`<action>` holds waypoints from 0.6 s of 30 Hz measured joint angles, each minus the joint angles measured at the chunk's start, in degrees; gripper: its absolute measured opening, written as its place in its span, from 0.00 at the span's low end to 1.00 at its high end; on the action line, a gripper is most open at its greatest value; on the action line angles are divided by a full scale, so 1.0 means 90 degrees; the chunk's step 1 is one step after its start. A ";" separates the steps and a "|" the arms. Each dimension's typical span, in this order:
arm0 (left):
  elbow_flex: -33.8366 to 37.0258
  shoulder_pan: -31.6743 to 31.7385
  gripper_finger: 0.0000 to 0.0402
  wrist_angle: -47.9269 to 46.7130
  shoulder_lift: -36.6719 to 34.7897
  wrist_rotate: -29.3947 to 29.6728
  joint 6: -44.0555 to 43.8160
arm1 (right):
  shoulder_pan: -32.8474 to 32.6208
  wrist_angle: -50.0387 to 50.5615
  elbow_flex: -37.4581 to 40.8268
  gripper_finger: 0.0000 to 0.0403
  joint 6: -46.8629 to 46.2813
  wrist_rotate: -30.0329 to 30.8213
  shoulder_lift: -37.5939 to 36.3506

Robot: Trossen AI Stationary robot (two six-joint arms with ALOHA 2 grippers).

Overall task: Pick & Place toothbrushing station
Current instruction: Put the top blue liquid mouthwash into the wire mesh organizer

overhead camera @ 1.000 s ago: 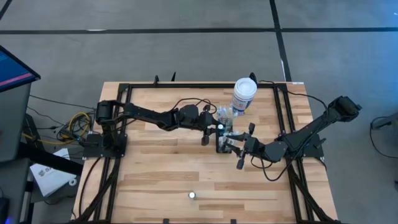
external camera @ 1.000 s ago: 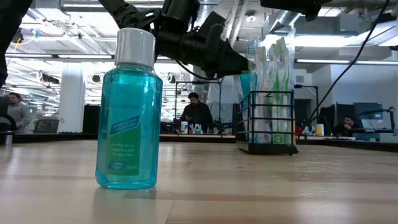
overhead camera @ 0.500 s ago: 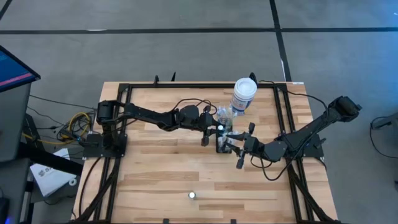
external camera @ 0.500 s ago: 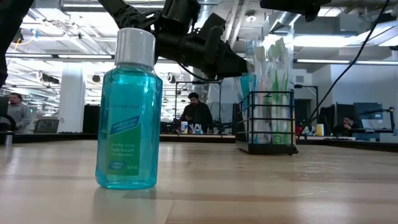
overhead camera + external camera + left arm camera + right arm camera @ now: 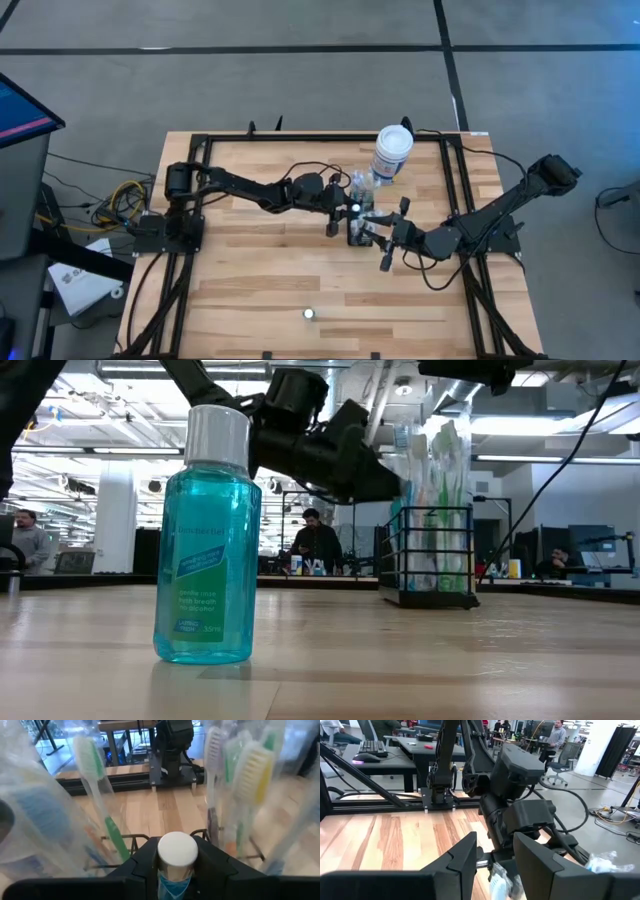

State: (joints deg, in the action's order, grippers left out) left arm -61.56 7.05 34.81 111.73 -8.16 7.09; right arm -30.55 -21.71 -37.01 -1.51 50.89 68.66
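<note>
The toothbrushing station (image 5: 430, 555) is a black wire caddy holding wrapped toothbrushes (image 5: 250, 775). It stands on its base at mid-table (image 5: 358, 228). My left gripper (image 5: 345, 210) is over the caddy's left side, shut on a small blue bottle with a white cap (image 5: 176, 851). My right gripper (image 5: 378, 238) is open at the caddy's right side. In the right wrist view its fingers (image 5: 462, 855) stand on either side of the wrapped brushes (image 5: 501, 881). My left gripper pinches the small bottle between its two fingers (image 5: 142, 867), just below the white cap (image 5: 176, 870). The bottle stands upright among the toothbrushes. Its lower part is hidden by the fingers. Whether my right gripper touches the caddy, I cannot tell.
A white canister with a blue label (image 5: 392, 152) stands behind the caddy. A second blue mouthwash bottle (image 5: 207, 540) stands near the table's front edge (image 5: 309, 314). A black frame (image 5: 300, 140) runs around the table. People sit in the room behind.
My left gripper has gone a little toward the table's right edge and down, closer to the caddy's toothbrushes. The caddy and my right gripper have kept still.
</note>
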 joint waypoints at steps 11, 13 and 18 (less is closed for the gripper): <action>-0.0022 0.0000 0.22 0.0024 0.0055 -0.0002 -0.0036 | 0.0000 0.0034 0.0000 0.30 -0.0001 0.0000 0.0000; -0.0020 0.0000 0.22 0.0023 0.0055 -0.0002 -0.0050 | 0.0000 0.0034 0.0000 0.30 -0.0001 0.0000 0.0000; -0.0021 0.0000 0.22 0.0017 0.0055 -0.0005 -0.0064 | 0.0000 0.0034 0.0000 0.30 -0.0001 0.0000 0.0000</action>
State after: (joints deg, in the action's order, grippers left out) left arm -61.75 7.05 34.96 112.23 -8.21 6.51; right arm -30.55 -21.41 -37.01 -1.52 50.89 68.66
